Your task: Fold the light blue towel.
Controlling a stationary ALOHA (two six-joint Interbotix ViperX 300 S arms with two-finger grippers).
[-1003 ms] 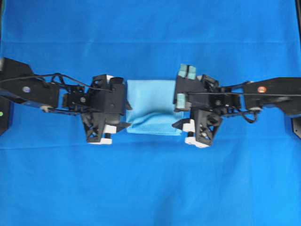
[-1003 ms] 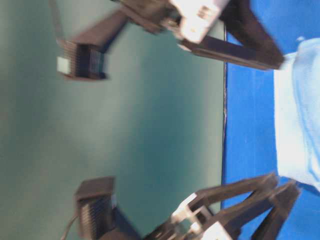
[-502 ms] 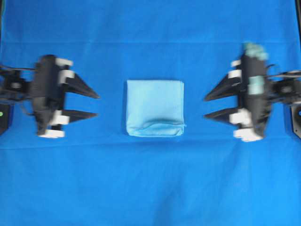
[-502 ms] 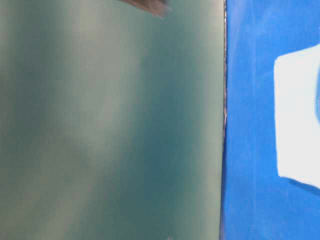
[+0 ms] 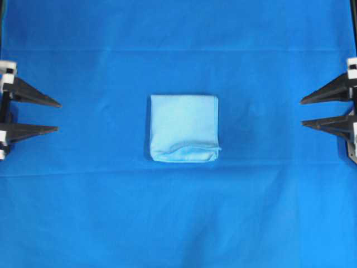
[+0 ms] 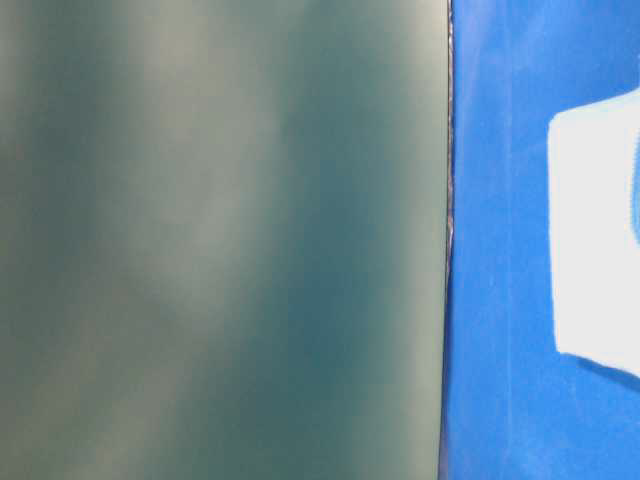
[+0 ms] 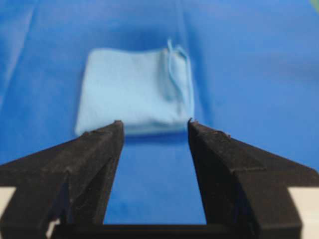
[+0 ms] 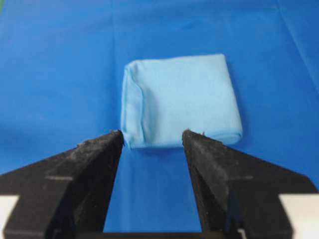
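pale sky-blue towel (image 5: 183, 128), plain, on a deep royal-blue sheet (image 5: 178, 223); black fingers (image 5: 33, 96) with white mounts (image 5: 8, 71) at both sides; dull green wall (image 6: 220, 240) behind.

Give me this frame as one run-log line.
light blue towel: folded, flat on blue cloth sheet | left gripper: open, empty, apart | right gripper: open, empty, apart

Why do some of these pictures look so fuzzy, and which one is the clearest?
Overhead view: clearest, evenly lit, the light blue towel crisp on the deep blue cloth. Table-level view: very soft, mostly a murky grey-green blur, the towel washed out to near white at the right edge. Left wrist view: the towel and the near left tool are soft. Right wrist view: the towel is sharper, the right tool slightly soft.
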